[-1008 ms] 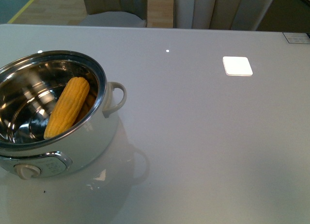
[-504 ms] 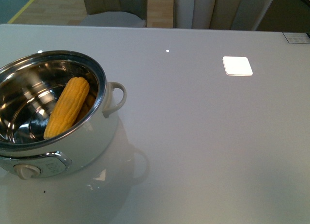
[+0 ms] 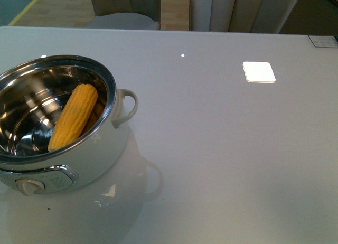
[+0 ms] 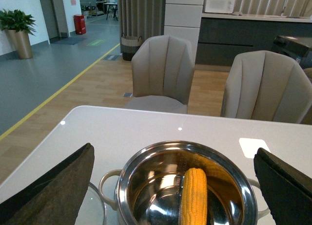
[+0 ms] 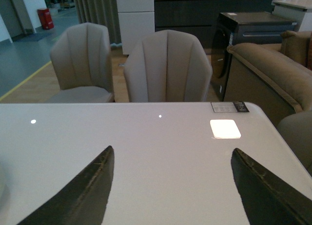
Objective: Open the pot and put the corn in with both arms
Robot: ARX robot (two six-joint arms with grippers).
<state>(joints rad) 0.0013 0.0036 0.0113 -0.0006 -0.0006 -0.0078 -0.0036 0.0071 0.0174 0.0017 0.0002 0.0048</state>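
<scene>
The pot (image 3: 100,149) stands uncovered at the table's left, cream body, steel rim, loop handle (image 3: 127,108) and front knob (image 3: 29,186). The corn (image 3: 74,116) lies slanted inside it, leaning on the steel wall. No arm shows in the front view. In the left wrist view my left gripper (image 4: 174,148) is open, held back above the pot (image 4: 146,159), with the corn (image 4: 193,198) between and beyond its fingers. My right gripper (image 5: 171,149) is open over bare table, with nothing between its fingers.
A curved clear edge, apparently a glass lid (image 4: 97,205), lies beside the pot. A bright white square (image 3: 259,72) shows on the table's right, and a small label (image 3: 323,41) at its far right corner. Chairs (image 3: 243,9) stand behind the table.
</scene>
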